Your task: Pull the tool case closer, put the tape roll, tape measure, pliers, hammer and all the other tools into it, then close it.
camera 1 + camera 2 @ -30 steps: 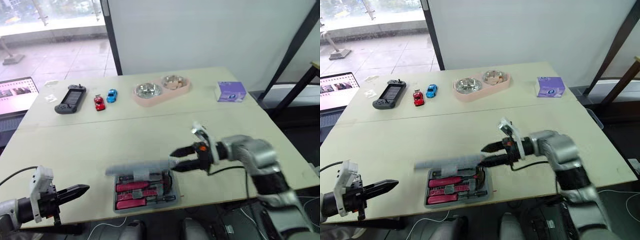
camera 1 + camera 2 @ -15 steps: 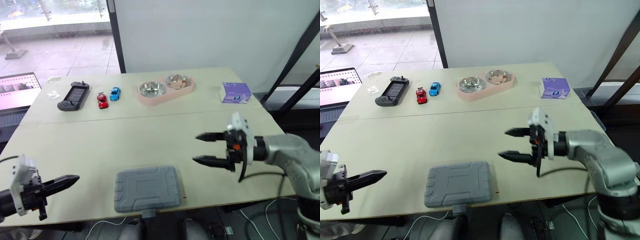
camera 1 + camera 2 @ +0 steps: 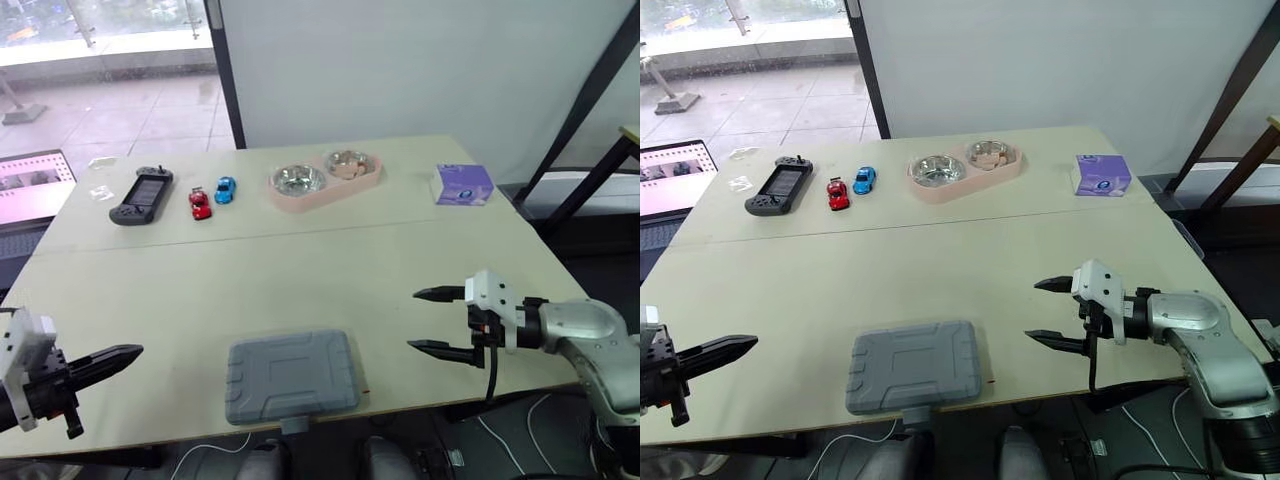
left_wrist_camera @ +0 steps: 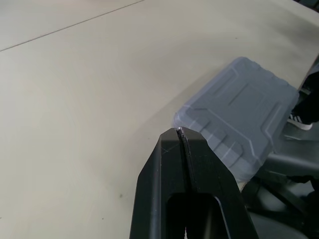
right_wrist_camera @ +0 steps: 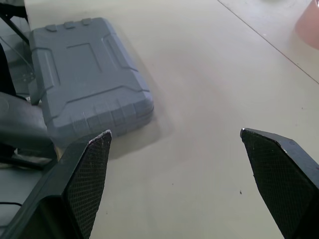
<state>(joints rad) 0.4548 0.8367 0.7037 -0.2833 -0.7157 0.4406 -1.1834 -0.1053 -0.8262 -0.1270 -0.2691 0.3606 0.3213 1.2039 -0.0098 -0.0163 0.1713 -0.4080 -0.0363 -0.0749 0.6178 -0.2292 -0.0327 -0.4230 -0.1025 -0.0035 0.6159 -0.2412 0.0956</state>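
I see the beige table (image 3: 300,270) under both arms. The grey tool case (image 3: 292,376) lies flat on it with the lid down, between my two grippers and touching neither (a small tab of it sticks out over the table's near edge).

The right gripper (image 3: 413,320) hangs well above the table on the case's right side, a little apart from it. Its two fingers are spread wide and nothing is between them.

The left gripper (image 4: 180,130) is on the other side of the case, well apart from it, with the tip pointing toward the case. Its fingers are pressed together and they hold nothing.

Far ahead of the right gripper, at the back of the table, stand a pink double bowl (image 3: 322,181) and a purple box (image 3: 462,184). Far ahead of the left gripper lies a black game console (image 3: 140,196). Just beside it are a red toy car (image 3: 199,205) and a blue toy car (image 3: 224,190).
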